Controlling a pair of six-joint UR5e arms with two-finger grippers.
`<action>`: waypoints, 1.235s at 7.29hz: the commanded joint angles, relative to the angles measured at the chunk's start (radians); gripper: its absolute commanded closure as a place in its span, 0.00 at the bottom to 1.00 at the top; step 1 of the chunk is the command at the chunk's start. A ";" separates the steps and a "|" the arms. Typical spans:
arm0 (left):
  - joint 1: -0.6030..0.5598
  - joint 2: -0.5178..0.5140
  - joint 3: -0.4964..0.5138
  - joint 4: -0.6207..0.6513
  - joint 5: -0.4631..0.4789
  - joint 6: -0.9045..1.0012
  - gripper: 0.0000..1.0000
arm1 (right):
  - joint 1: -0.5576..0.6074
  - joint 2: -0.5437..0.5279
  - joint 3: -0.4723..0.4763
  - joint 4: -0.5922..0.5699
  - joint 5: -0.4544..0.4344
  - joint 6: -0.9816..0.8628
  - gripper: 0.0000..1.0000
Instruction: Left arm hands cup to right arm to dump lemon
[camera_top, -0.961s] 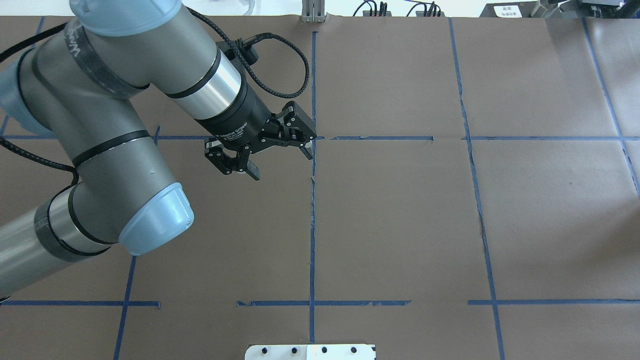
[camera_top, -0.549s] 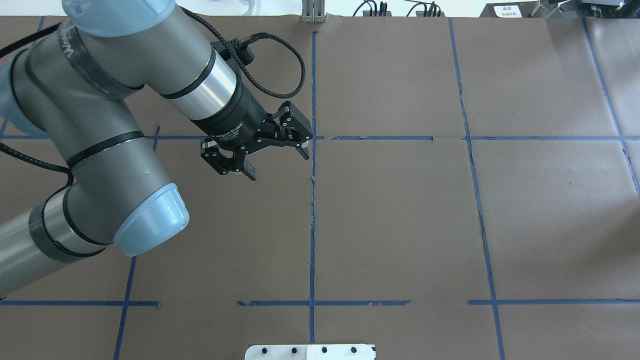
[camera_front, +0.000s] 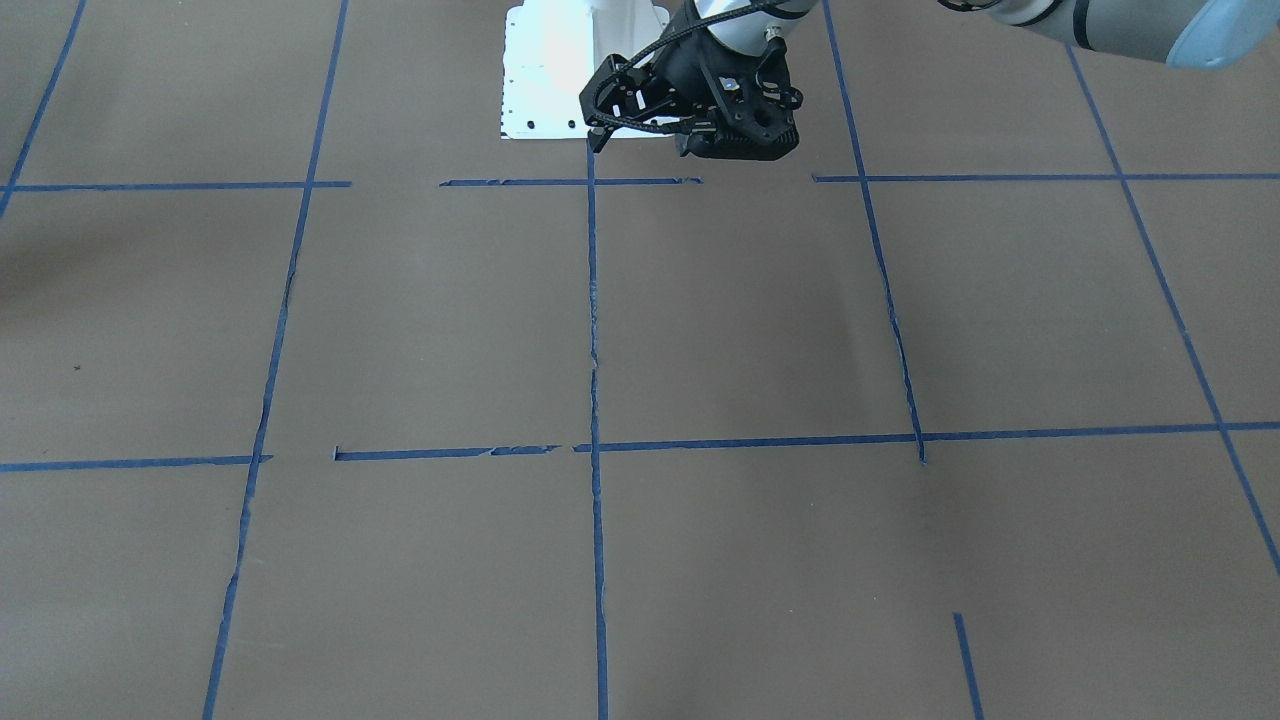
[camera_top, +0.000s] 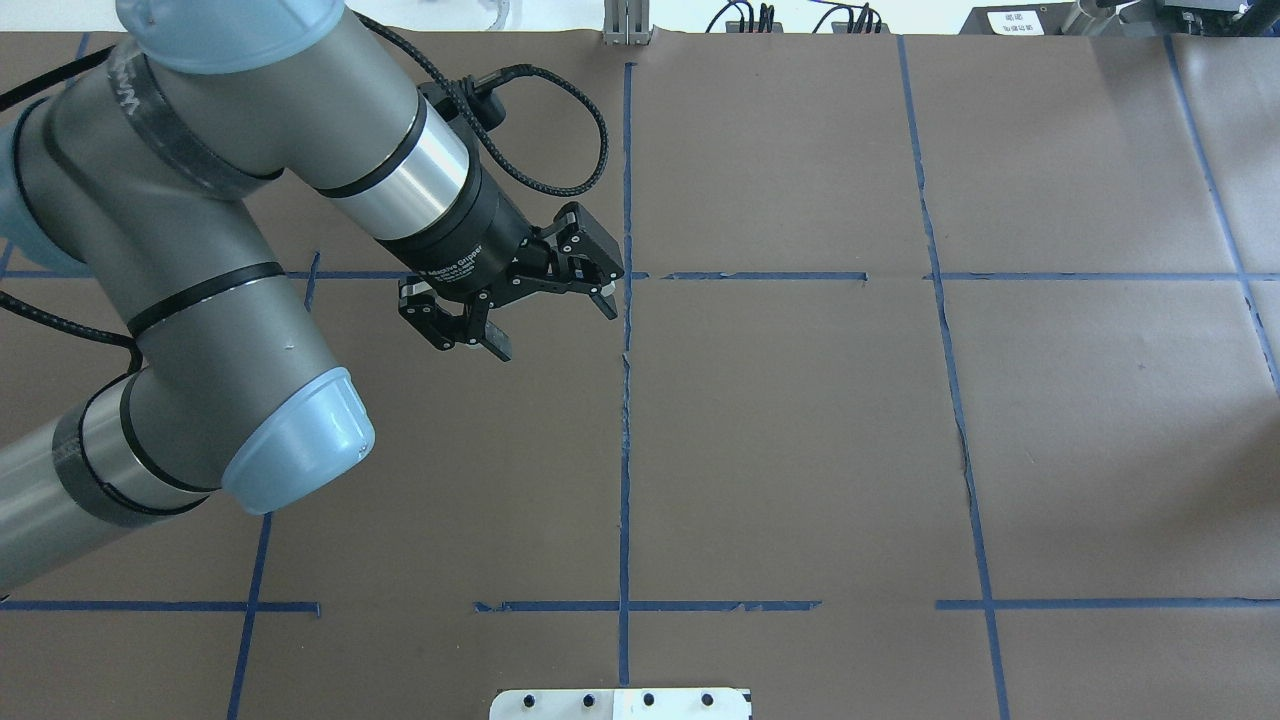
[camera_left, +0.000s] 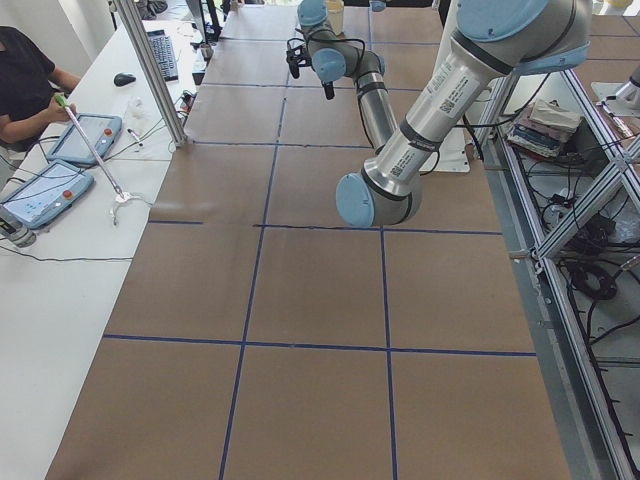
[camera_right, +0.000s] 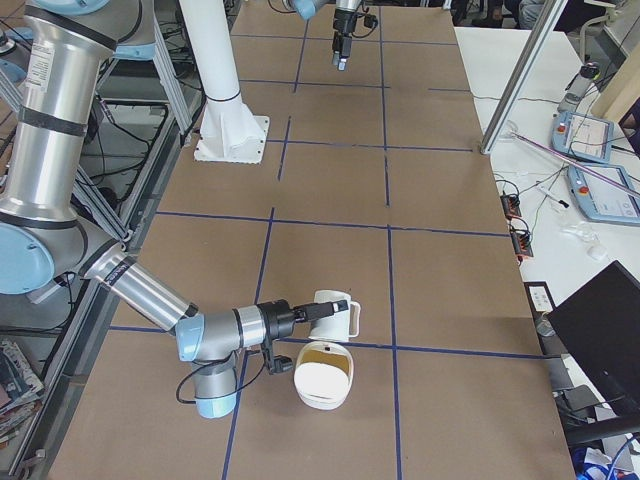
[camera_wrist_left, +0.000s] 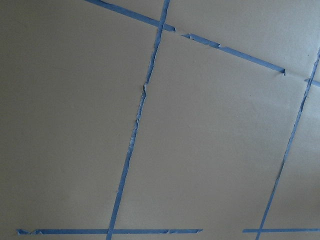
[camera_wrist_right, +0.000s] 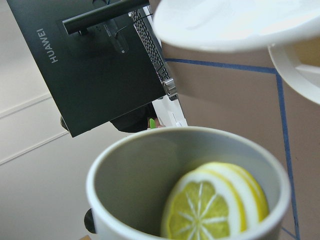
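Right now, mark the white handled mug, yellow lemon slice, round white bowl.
White handled mug (camera_right: 337, 316): exterior right view, side wall.
Yellow lemon slice (camera_wrist_right: 212, 204): right wrist view, cut face.
Round white bowl (camera_right: 320, 396): exterior right view, outer wall.

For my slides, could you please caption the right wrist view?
A lemon slice lies inside the cup, HUAWEI laptop behind.

The table (camera_top: 800, 450) is covered in matt brown paper, faintly creased, and gridded with thin blue tape (camera_top: 623, 450) whose edges are ragged and torn in places. The grey tubular left arm (camera_top: 200, 250) has a smooth satin metal look, brighter at the wrist band; its light-blue joint cap (camera_top: 295, 455) looks like smooth, slightly shiny plastic, its black open-frame gripper (camera_top: 555, 330) is matt, and its black cable (camera_top: 605, 130) is braided. The white mug (camera_wrist_right: 130, 180) is smooth, dull grey inside, and the yellow lemon slice (camera_wrist_right: 210, 205) looks faintly glossy.
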 joint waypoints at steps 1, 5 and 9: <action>-0.001 0.000 -0.006 0.001 0.001 0.000 0.00 | 0.002 0.014 -0.043 0.035 -0.043 0.221 0.46; -0.005 0.002 -0.020 0.010 0.000 0.000 0.00 | 0.002 0.007 -0.048 0.079 -0.046 0.420 0.44; -0.005 0.018 -0.038 0.022 0.000 0.000 0.00 | -0.007 0.033 0.052 0.009 -0.034 0.120 0.44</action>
